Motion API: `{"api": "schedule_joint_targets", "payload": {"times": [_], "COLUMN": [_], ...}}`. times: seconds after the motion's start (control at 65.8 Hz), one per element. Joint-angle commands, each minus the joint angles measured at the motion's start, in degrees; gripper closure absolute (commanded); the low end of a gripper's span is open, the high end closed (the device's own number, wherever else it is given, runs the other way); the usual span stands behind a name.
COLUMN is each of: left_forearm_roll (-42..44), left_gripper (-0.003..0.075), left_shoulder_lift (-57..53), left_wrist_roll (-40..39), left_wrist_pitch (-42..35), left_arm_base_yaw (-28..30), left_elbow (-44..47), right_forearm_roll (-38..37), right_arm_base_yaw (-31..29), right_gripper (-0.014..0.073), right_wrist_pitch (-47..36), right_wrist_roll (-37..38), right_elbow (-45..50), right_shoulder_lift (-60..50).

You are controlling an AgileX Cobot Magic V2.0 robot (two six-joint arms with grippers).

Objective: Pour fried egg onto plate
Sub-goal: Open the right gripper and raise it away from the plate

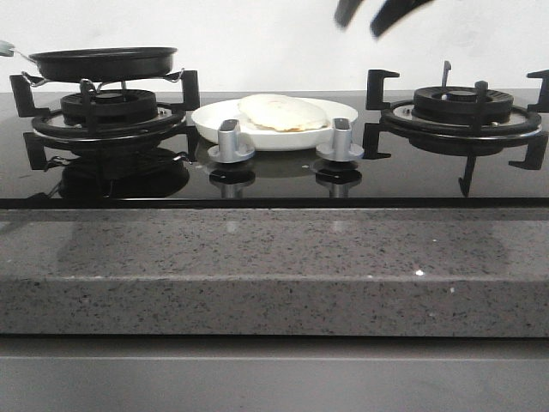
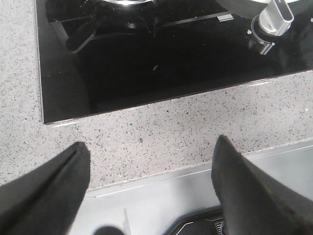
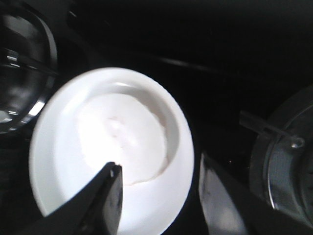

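The right hand (image 3: 159,196) hangs high above the stove, to the right of the plate, with its two dark fingers spread apart and nothing between them. In the front view only its tips show at the top edge (image 1: 377,15). The left hand (image 2: 149,188) is also wide open and holds nothing; it is over the near edge of the bench (image 2: 161,132), away from the cooking area.

The fried egg (image 1: 283,112) lies flat on the plate (image 1: 214,123), which stands on the glass stove top (image 1: 274,176) between the two burners, just behind the two silver knobs (image 1: 231,142). So I judge the pouring as done. The frying pan (image 1: 103,63) sits level on the left burner (image 1: 107,116), and from this low angle I cannot see inside it. What is left seems only to draw the arms back.

The egg is pale and slightly domed, with an irregular edge; in the right wrist view it is too bright to show the yolk. The plate is glossy white, round and shallow, with a raised rim. The stove top is black glass that mirrors the knobs and grates. The grates are matt black metal with angular prongs. The bench is speckled grey stone with a smooth front edge.
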Motion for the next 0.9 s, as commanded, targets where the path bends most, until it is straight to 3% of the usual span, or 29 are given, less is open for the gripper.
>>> {"api": "schedule_joint_targets", "payload": {"times": [0.0,0.167,0.486,0.638,0.882], "left_forearm_roll": [0.03,0.03,0.03,0.03,0.03], "left_gripper": [0.0205,0.0205,0.0205,0.0205,0.0205], "left_shoulder_lift": [-0.23,-0.23,-0.23,-0.23,-0.23], "left_wrist_roll": [-0.41,-0.41,-0.41,-0.41,-0.41], "left_wrist_pitch": [-3.23,-3.23,-3.23,-3.23,-3.23], "left_arm_base_yaw": [-0.35,-0.35,-0.35,-0.35,-0.35], "left_elbow": [-1.45,-1.45,-1.45,-1.45,-1.45], "right_forearm_roll": [-0.55,-3.84,-3.89,-4.08,-4.26], "right_arm_base_yaw": [-0.22,0.86,1.79,1.79,1.79], "right_gripper": [0.0201,0.0201,0.0201,0.0201,0.0201], "right_wrist_pitch": [-0.81,-1.17,-23.18,-24.66,-23.20], "right_wrist_roll": [-1.00,-2.10,-5.96,-6.48,-6.48], "right_elbow": [-1.97,2.75,46.50,61.04,74.29], "right_shoulder_lift": [-7.99,-17.23,-48.20,-60.47,-74.06]}}
